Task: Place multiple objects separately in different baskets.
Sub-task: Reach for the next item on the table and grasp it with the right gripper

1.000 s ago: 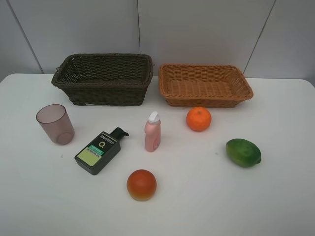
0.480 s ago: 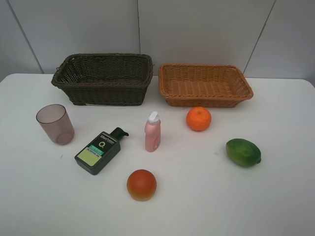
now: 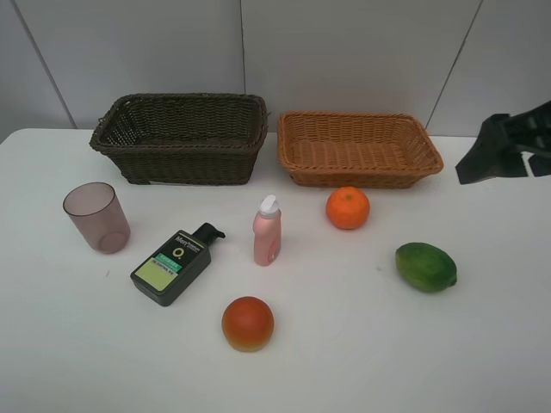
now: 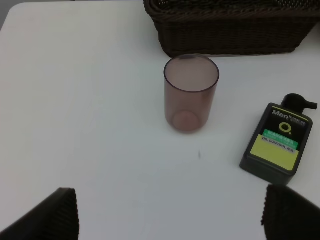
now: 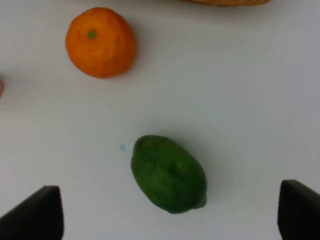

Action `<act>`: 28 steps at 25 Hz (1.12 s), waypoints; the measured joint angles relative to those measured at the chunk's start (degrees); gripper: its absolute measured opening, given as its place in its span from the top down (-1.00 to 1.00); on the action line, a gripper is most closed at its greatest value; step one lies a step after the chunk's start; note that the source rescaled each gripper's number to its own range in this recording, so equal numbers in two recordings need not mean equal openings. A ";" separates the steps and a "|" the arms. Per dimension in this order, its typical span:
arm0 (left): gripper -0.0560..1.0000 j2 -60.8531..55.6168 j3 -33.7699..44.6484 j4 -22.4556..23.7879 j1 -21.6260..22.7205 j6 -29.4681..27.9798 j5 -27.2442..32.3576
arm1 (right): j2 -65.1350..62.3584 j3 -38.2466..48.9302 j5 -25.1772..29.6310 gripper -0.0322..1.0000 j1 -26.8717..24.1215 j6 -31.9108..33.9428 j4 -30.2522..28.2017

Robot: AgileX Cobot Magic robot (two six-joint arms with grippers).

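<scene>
Right gripper [image 3: 506, 148] newly in at table edge, wide open, empty. Green fruit [image 5: 169, 174] ahead of it, btwn jaws; prob. 1st pick. Left gripper [image 4: 170, 214] wide open, empty, cup [image 4: 191, 92] ahead. Dark basket [image 3: 181, 163] & tan basket [image 3: 362, 177] unfilled.

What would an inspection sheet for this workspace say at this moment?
Surface: white table, tiny specks only.
Job's things: mauve cup and pink bottle upright; green pump bottle lying flat; orange, red-orange fruit, green fruit loose on the table; nothing seen inside dark basket or tan basket.
Clutter: nothing seen.
Grippers: left gripper open, facing the cup; right gripper open, facing the green fruit; both hold nothing.
Cables: nothing seen.
Surroundings: grey wall panels behind the baskets.
</scene>
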 joint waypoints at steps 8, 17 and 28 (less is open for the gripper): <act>-0.91 0.00 0.00 0.00 0.00 0.00 0.00 | 20.12 -8.50 -6.01 -0.93 7.44 10.66 0.05; -0.91 0.00 0.00 0.00 0.00 0.00 0.00 | 31.30 -8.88 -18.79 -0.97 13.83 27.10 -11.08; -0.91 0.00 0.00 0.00 0.00 0.00 0.00 | 36.52 -7.18 -28.93 -1.00 15.81 43.69 -25.93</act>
